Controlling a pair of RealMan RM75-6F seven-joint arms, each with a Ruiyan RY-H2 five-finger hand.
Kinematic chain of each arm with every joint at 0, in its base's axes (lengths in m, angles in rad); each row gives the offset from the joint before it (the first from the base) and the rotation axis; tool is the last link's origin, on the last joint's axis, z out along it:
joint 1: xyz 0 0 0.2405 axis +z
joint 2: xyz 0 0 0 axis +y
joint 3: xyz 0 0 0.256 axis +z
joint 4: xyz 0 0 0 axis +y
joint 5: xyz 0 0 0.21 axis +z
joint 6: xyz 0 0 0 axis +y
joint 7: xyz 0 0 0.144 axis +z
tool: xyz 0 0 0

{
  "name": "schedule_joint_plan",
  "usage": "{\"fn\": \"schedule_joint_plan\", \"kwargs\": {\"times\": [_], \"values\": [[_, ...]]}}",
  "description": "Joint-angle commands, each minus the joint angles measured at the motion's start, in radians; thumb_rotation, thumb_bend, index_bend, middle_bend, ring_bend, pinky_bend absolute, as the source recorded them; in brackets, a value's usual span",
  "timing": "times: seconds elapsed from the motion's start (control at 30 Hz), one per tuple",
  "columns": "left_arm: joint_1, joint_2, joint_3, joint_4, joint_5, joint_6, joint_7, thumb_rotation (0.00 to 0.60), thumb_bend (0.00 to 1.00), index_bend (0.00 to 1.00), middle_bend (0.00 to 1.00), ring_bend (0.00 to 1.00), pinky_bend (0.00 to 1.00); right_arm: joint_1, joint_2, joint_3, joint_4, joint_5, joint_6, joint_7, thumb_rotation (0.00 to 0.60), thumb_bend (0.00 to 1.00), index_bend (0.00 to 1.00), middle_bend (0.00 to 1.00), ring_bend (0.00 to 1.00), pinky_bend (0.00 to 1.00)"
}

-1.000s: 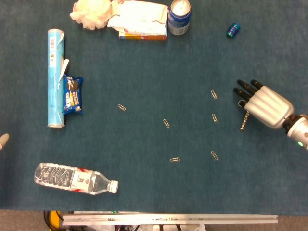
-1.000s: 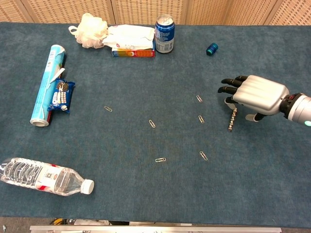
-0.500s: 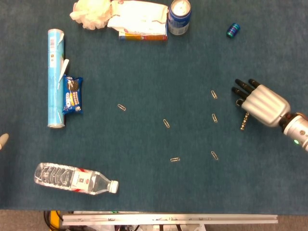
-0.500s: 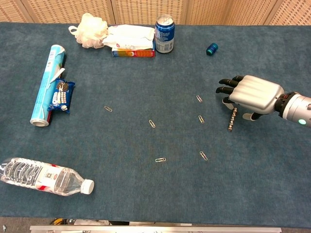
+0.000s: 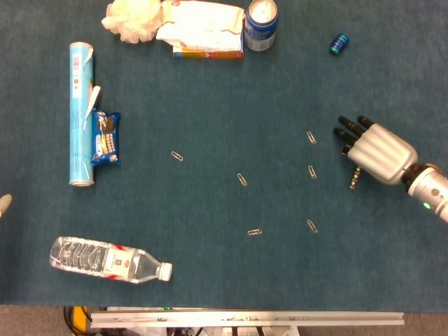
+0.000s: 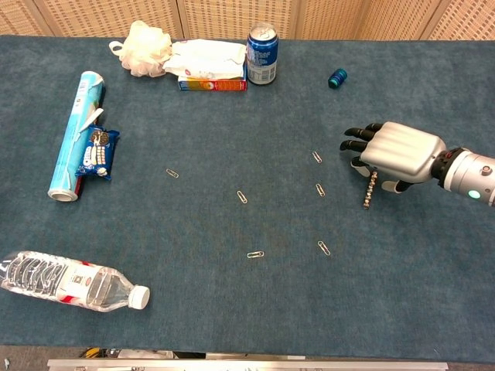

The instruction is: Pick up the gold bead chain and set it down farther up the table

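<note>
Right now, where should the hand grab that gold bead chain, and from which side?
Probably pinch the gold bead chain near its upper end, coming down from above: it lies flat and straight on the table, too thin for a side approach, and the right hand hovers over that end.

Blue-carpeted table (image 6: 232, 309): water bottle (image 6: 73, 281), tube (image 6: 75, 133), cookie pack (image 6: 95, 152), can (image 6: 262, 54), scattered paperclips (image 6: 242, 196), gold bead chain (image 6: 370, 191).
</note>
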Motion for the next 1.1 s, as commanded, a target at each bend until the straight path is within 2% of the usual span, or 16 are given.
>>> {"fn": "schedule_joint_plan", "kwargs": {"times": [0.03, 0.37, 1.1], "values": [[0.0, 0.001, 0.0, 0.0, 0.0, 0.001, -0.001, 0.6, 0.14, 0.5, 0.45, 0.33, 0.51, 0.001, -0.002, -0.001, 0.001, 0.001, -0.001, -0.002, 0.6, 0.21, 0.5, 0.16, 0.07, 0.23], [0.001, 0.001, 0.0, 0.0, 0.002, 0.001, -0.001, 0.6, 0.14, 0.5, 0.45, 0.33, 0.51, 0.007, -0.006, 0.0, -0.001, 0.008, -0.003, -0.004, 0.6, 0.25, 0.51, 0.16, 0.07, 0.23], [0.002, 0.002, 0.0, -0.002, 0.002, 0.001, -0.001, 0.6, 0.14, 0.5, 0.45, 0.33, 0.51, 0.01, -0.019, -0.006, 0.018, 0.018, -0.005, -0.003, 0.6, 0.26, 0.52, 0.16, 0.07, 0.23]]}}
